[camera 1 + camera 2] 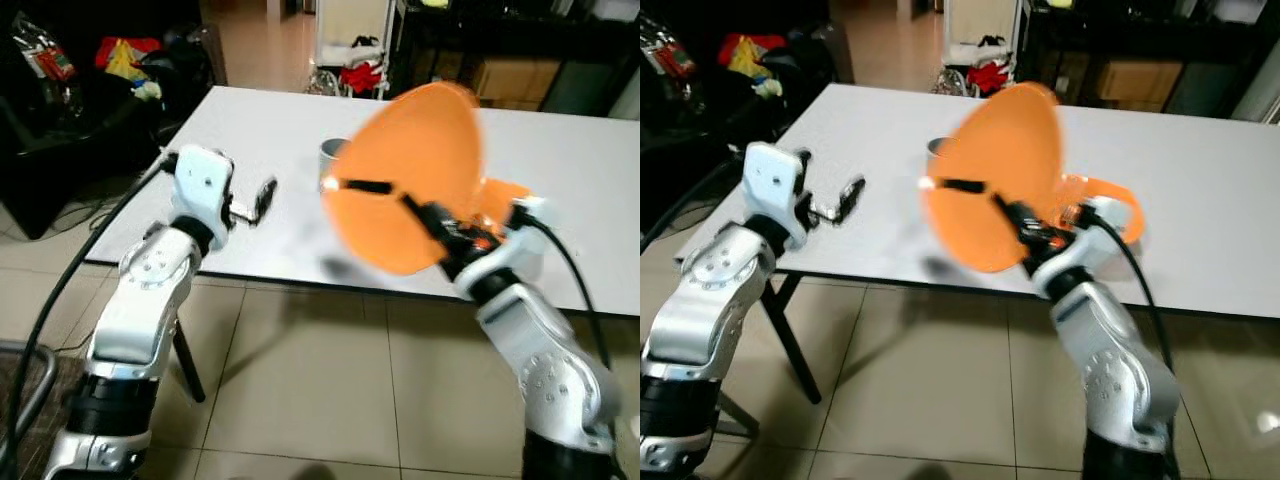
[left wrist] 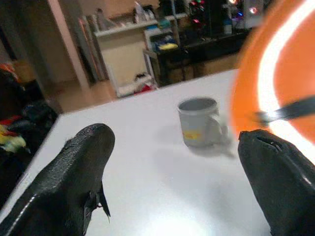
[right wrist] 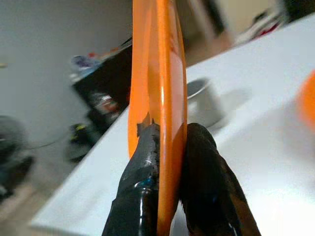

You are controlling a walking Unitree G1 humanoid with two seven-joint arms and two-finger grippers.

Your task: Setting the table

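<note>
Right claw (image 3: 167, 147) pinched shut on the rim of a round flat orange plastic plate (image 1: 415, 175), one black finger on each face; plate held tilted, nearly on edge, above the near part of the white rectangular bench (image 1: 250, 130) and in front of a small grey mug with a handle (image 2: 198, 120) that stands on the bench top. Left claw (image 1: 250, 205) empty, fingers spread wide apart, hovering over the near left part of the bench, pointing toward the mug. Behind the held plate, on the right side of the bench, another orange piece (image 1: 1105, 205) sits near the right wrist; likely a second plate or bowl, but too covered to call. Judgement on the step in hand: plate is being brought to the open left claw, to be handed over. To do it well, hold the plate steady, bring its free edge between the open left fingers without clipping them, and release only once the left claw has gripped it; the edge-only grip looks liable to slip if swung fast. Hard to make out: plate is motion-blurred in both eye views, the mug is mostly hidden behind it there, and the yellow mark on the mug's side is unreadable.
</note>
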